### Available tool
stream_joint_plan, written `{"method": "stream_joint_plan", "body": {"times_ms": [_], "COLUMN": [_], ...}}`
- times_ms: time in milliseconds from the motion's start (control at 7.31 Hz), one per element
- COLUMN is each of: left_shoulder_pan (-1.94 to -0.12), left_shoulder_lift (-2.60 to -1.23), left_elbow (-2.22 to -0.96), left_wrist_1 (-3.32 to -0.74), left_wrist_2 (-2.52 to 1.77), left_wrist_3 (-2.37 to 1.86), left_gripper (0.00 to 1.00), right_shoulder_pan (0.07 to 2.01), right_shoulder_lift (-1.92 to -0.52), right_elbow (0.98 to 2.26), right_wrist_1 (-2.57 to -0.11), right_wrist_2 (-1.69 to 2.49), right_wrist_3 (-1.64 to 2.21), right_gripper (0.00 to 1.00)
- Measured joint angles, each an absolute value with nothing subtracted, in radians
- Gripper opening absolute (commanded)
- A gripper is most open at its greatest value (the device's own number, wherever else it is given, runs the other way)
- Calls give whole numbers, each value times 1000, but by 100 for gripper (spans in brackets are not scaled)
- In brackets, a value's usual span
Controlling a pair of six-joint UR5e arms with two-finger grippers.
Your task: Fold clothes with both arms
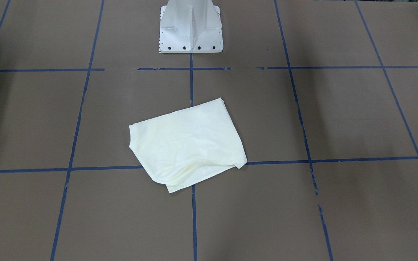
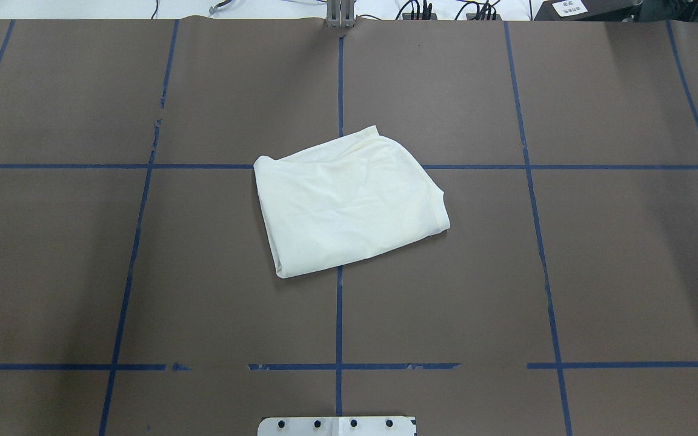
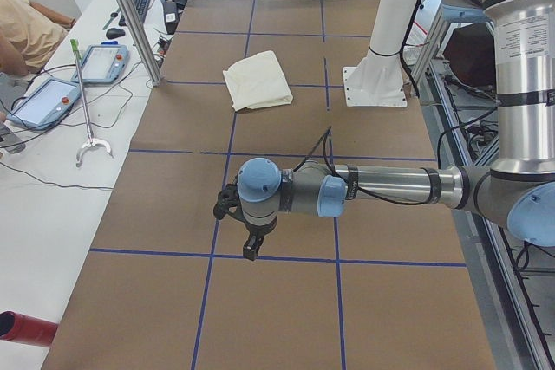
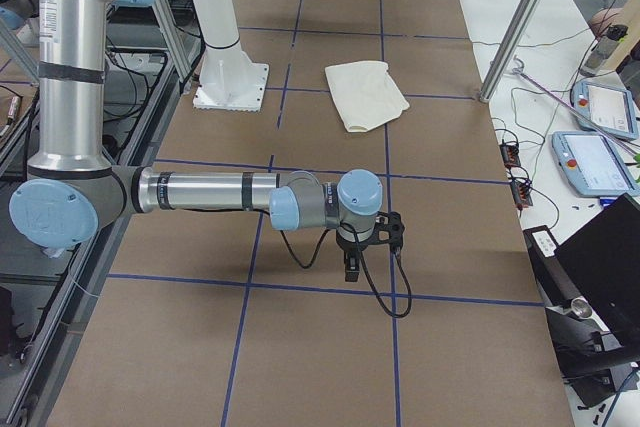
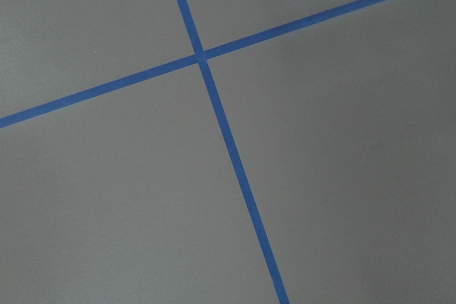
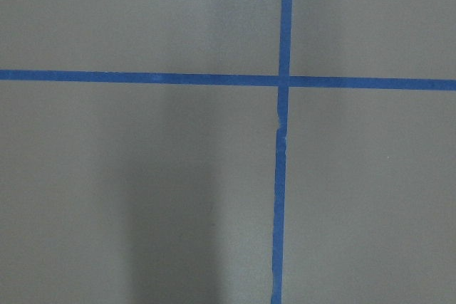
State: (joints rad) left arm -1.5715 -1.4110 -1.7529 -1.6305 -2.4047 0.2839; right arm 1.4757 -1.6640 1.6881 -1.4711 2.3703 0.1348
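The cream-white shirt [image 2: 349, 203] lies folded into a compact, slightly skewed rectangle at the table's middle, plain side up; its print is hidden. It also shows in the front view [image 1: 187, 141] and both side views [image 3: 257, 81] [image 4: 366, 94]. Neither arm shows in the overhead or front view. My left gripper [image 3: 250, 253] hangs low over bare table, far from the shirt toward the table's left end. My right gripper [image 4: 352, 269] hangs likewise toward the right end. I cannot tell whether either is open or shut. Both wrist views show only table and blue tape.
The brown table [image 2: 143, 272] carries a blue tape grid. The white pedestal base [image 1: 191, 32] stands behind the shirt. Tablets [image 3: 52, 97] [image 4: 590, 162], cables and metal posts [image 3: 130, 19] line the operators' side; an operator's arm [image 3: 26, 23] shows there.
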Motion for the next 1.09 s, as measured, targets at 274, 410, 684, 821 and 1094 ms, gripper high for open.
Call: {"method": "stream_joint_plan", "body": {"times_ms": [274,410,684,821,1094], "left_shoulder_pan": [-1571,-1571,-1571,-1571,-1571], "left_shoulder_lift": [-1413,-1414,-1414,-1414,-1412], "left_elbow": [-1748,-1745,-1742,-1743,-1743], "left_wrist_1": [-1632,-1633,-1635,-1636,-1650], "left_wrist_2": [-2406,-2409,-2412,-2413,-2412], "left_wrist_3": [284,284,284,284,285], "left_gripper": [100,100,100,100,100], "right_shoulder_pan": [1476,1477,1476,1469,1455], "right_shoulder_lift": [-1660,-1660,-1668,-1670,-1678], "right_elbow": [1691,1697,1714,1719,1724], "right_wrist_1": [-1472,-1475,-1482,-1483,-1484], "right_wrist_2": [2378,2389,2394,2391,2385], "right_wrist_3": [131,125,118,117,79], "right_gripper": [100,100,100,100,100]}}
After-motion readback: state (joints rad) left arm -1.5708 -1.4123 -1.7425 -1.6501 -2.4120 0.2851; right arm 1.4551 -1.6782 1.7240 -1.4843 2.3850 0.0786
